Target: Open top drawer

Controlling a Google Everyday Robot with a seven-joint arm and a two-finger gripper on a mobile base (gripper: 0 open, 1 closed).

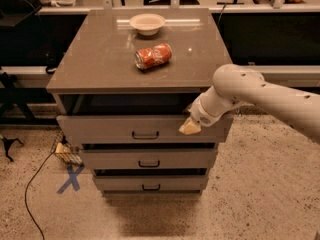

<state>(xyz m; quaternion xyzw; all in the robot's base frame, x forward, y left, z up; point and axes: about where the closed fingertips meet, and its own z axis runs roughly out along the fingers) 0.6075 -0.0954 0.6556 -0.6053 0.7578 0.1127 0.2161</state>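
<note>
Just right of centre, the claw (190,127) sits at the partly open top drawer's (110,129) upper edge; whether it grips is unclear.

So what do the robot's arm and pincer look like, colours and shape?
The arm is smooth, cream-white and tubular, with a bulbous rounded joint dotted with small dark holes. No cables show. Its pincer, in front of the top drawer on its right side, is yellowish tan.

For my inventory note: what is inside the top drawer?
Only dark shadow shows inside the partly open top drawer; no item can be made out. The cabinet top covers most of its box, and the gripper at the front's right upper edge hides that corner.
</note>
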